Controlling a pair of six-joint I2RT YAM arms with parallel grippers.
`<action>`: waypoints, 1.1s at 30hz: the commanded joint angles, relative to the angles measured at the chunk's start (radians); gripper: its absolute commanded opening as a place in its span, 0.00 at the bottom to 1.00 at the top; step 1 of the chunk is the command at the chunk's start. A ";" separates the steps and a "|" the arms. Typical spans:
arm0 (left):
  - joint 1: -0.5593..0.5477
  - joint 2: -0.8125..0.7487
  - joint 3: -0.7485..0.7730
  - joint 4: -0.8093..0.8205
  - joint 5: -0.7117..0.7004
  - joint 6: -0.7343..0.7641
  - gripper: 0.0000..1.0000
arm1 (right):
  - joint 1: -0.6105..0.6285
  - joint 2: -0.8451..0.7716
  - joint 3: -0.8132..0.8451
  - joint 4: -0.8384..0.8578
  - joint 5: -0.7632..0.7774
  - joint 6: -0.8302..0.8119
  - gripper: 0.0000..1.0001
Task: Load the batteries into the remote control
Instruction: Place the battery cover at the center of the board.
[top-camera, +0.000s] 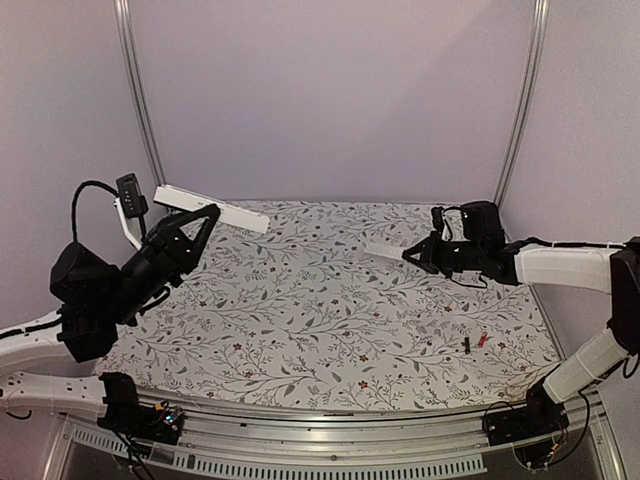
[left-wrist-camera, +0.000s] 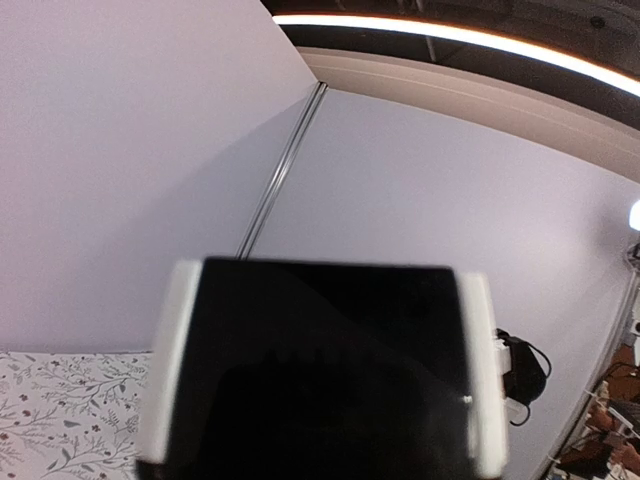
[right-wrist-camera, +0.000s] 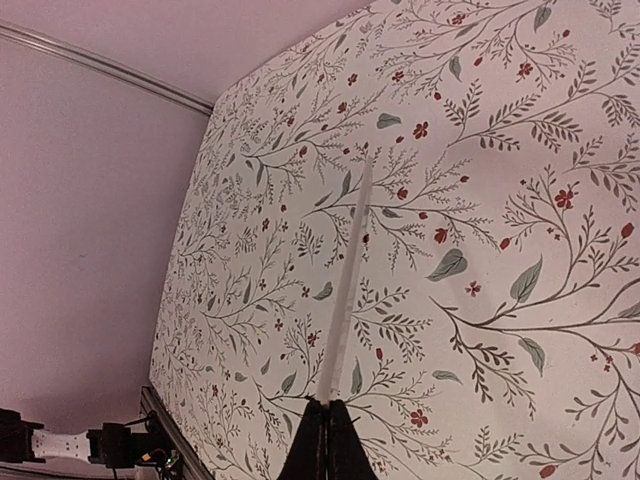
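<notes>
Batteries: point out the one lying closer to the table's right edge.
The red battery. The black battery sits just beside it, farther from that edge.

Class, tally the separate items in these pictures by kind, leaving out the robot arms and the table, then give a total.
Tiny cylindrical batteries, black and red: 2
Slim white rectangular remote control: 1
Thin flat white cover strip: 1
Total: 4
</notes>
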 joint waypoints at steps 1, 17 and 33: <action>-0.003 -0.047 -0.015 -0.031 0.011 0.012 0.00 | -0.030 0.064 -0.056 0.119 -0.035 0.140 0.00; -0.004 -0.136 0.088 -0.220 0.051 0.071 0.00 | -0.039 0.162 -0.169 0.051 0.035 0.205 0.45; -0.004 0.061 0.084 -0.146 0.389 0.354 0.00 | 0.481 -0.173 0.361 -0.195 -0.027 -0.790 0.99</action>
